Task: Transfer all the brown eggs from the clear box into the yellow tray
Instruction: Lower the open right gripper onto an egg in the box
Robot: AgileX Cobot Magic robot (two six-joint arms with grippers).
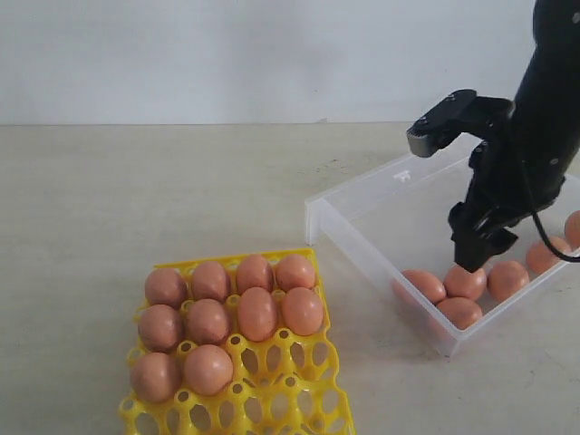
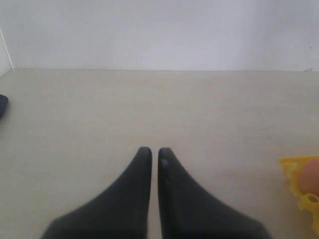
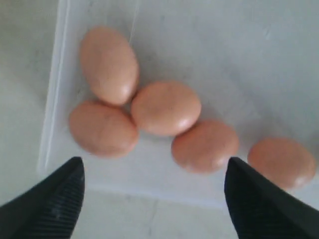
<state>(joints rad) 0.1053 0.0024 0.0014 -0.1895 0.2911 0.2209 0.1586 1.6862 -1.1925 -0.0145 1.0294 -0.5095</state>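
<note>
The yellow tray point(image 1: 299, 385) lies at the front left with several brown eggs point(image 1: 257, 313) seated in its cups. The clear box point(image 1: 353, 227) stands at the right, and several more brown eggs point(image 1: 465, 282) are clustered in its near corner. My right gripper point(image 1: 478, 256) hangs inside the box just above that cluster. Its wrist view shows it open point(image 3: 153, 169), the fingers point(image 3: 60, 194) wide apart over the eggs point(image 3: 166, 108), nothing between them. My left gripper point(image 2: 151, 152) is shut over bare table, with a corner of the tray point(image 2: 299, 181) off to one side.
The beige table point(image 1: 136, 199) reaches back to a white wall point(image 1: 227, 54). The box's near wall point(image 3: 149, 191) runs just in front of the open right fingers. A dark object point(image 2: 2, 105) shows at the edge of the left wrist view.
</note>
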